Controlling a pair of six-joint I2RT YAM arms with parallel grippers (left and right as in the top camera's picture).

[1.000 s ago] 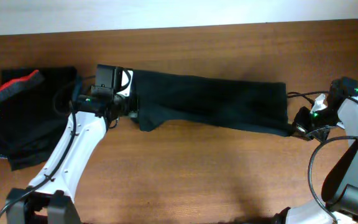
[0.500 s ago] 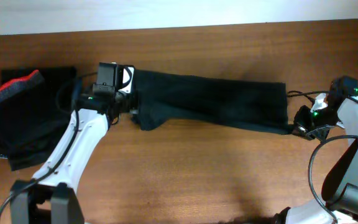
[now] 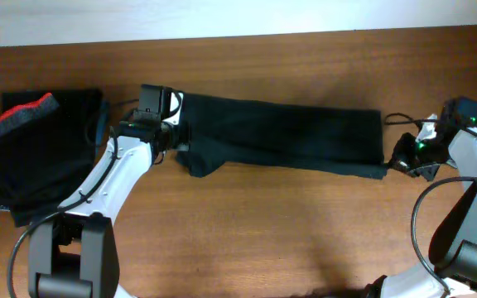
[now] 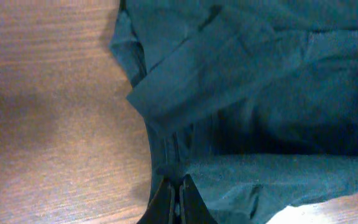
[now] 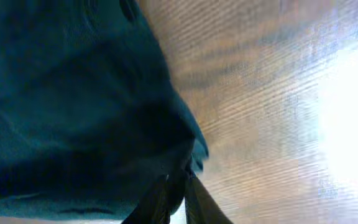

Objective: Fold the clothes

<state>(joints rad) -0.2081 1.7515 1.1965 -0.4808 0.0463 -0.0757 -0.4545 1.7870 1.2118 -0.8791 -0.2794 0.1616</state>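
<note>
**At the two ends of the cloth: left claw clenched, right claw opening, fold part made**

At the left end, the left claw [image 4: 178, 198] is pinched tight on a doubled edge of the dark garment [image 3: 280, 132], its fingertips meeting with cloth between them. At the far right, the right claw [image 5: 182, 190] is opening to let go of the garment's near corner, where the fabric bunches into a small tuck.

Between them the garment lies stretched across the far half of the table [image 3: 263, 240] as a long narrow band, already doubled lengthwise as far as I can judge. A loose flap sags toward the near side by the left end.

The weave looks soft, matte and limp, with shallow creases. The wood is smooth and streaked.

Well apart at the far left lies a folded black piece [image 3: 36, 165] with a red band [image 3: 15, 122], seemingly finished. The band probably needs folding end to end next.
</note>
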